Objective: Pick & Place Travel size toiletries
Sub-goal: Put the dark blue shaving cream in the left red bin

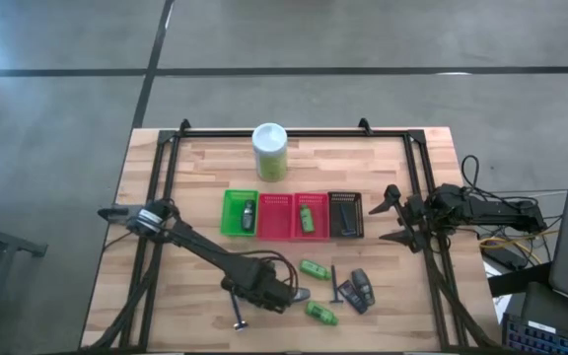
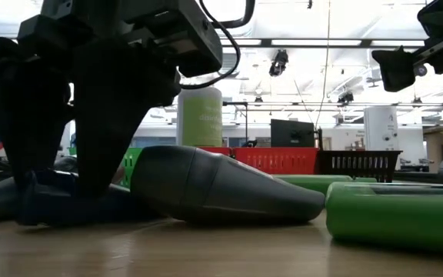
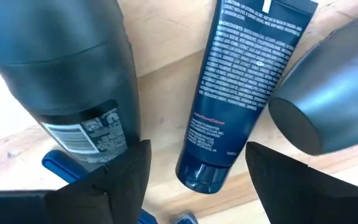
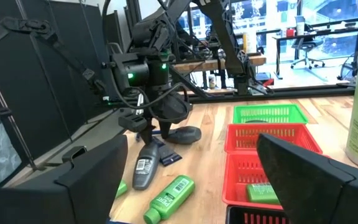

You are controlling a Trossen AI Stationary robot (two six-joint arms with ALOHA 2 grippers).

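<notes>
While open, left gripper (image 1: 286, 296) near table edge (image 1: 264, 347)

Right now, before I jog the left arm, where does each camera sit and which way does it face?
High: overhead, straight down; both arms, the basket row, the canister.
Low: tabletop level, facing the room; left gripper planted among bottles, a dark grey bottle close up.
Left wrist: looking down past its open fingers at a dark blue tube.
Right wrist: looking across the table past its open fingers at the left arm.
Shared: high and right wrist both show the green basket.
</notes>
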